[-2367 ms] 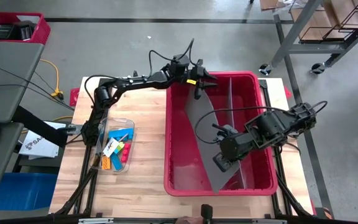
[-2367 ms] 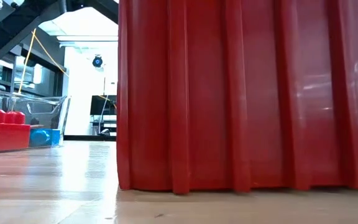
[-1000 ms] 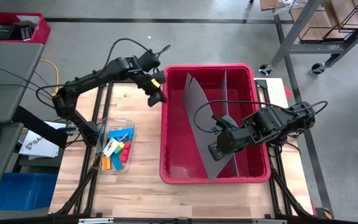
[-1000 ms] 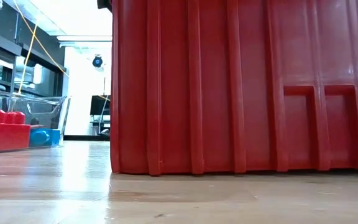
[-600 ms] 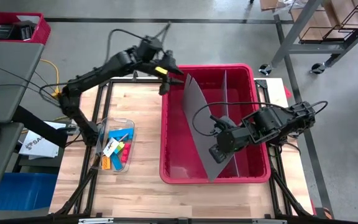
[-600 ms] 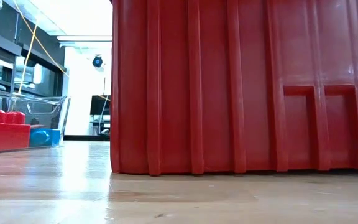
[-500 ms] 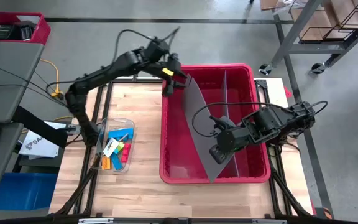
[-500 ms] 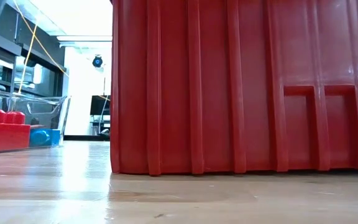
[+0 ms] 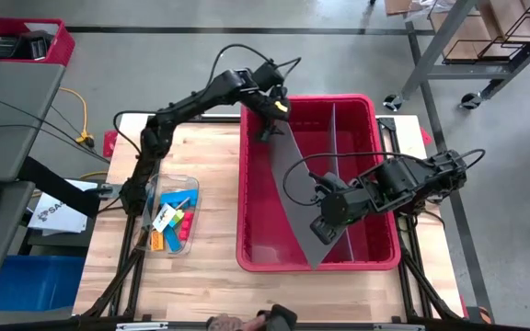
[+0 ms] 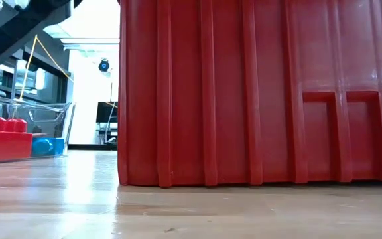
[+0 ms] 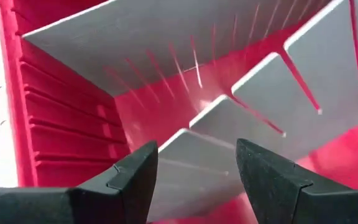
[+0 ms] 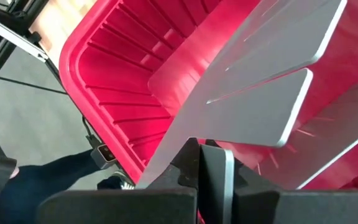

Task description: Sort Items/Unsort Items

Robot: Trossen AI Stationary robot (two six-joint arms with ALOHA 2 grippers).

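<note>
The left gripper [image 9: 267, 131] is held with its fingers [image 11: 135, 177] parted and nothing between them, poised over the far left corner of the red bin [image 9: 254, 253], just above the upper end of a loose grey divider panel [image 9: 294, 188]. The right gripper [image 9: 321, 230] is clenched on the lower part of that same panel, inside the bin, and the panel is seen leaning aslant across the bin's left half. A second grey divider [image 9: 331, 124] is seen upright along the bin's middle. The items [image 9: 175, 223], coloured blocky pieces and a white tag, are gathered in a clear tray [image 9: 191, 184] on the wooden table [image 9: 205, 267], well left of the bin. A person's dark sleeve [image 12: 48, 174] is seen beyond the bin's near rim.
</note>
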